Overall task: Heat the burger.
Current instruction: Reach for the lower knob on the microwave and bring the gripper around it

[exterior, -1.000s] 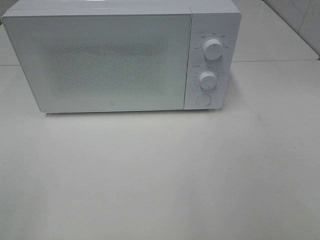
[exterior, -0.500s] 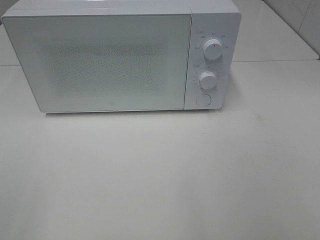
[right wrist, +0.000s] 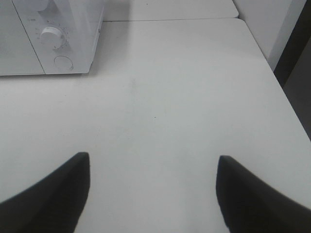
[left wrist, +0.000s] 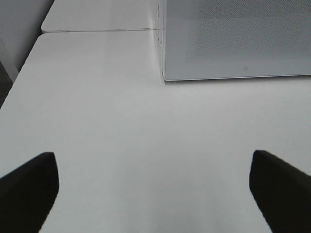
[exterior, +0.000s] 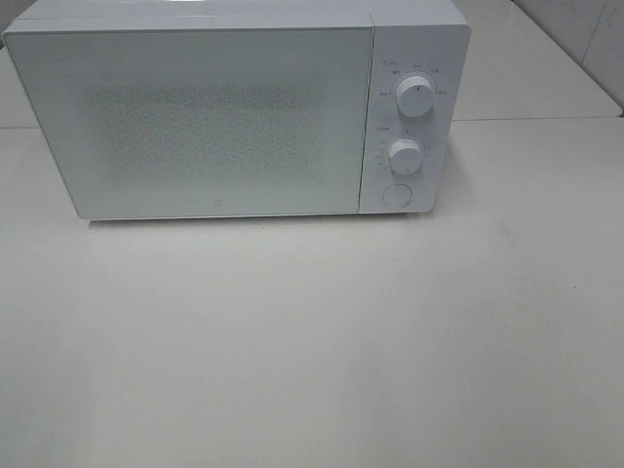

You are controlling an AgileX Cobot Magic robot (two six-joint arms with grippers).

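Note:
The burger is not in view in any frame. A white microwave (exterior: 234,107) stands at the back of the white table (exterior: 312,341) with its door (exterior: 195,122) shut; its inside cannot be seen. Two white knobs (exterior: 414,97) and a round button (exterior: 396,194) are on its right panel. The microwave also shows in the left wrist view (left wrist: 233,39) and the right wrist view (right wrist: 48,36). My left gripper (left wrist: 155,194) is open and empty above the table. My right gripper (right wrist: 153,194) is open and empty above the table. Neither gripper shows in the exterior view.
The table's left edge (left wrist: 19,82) and a second table top (left wrist: 97,17) behind it show in the left wrist view. The table's right edge (right wrist: 277,82) shows in the right wrist view, with darker floor beyond it.

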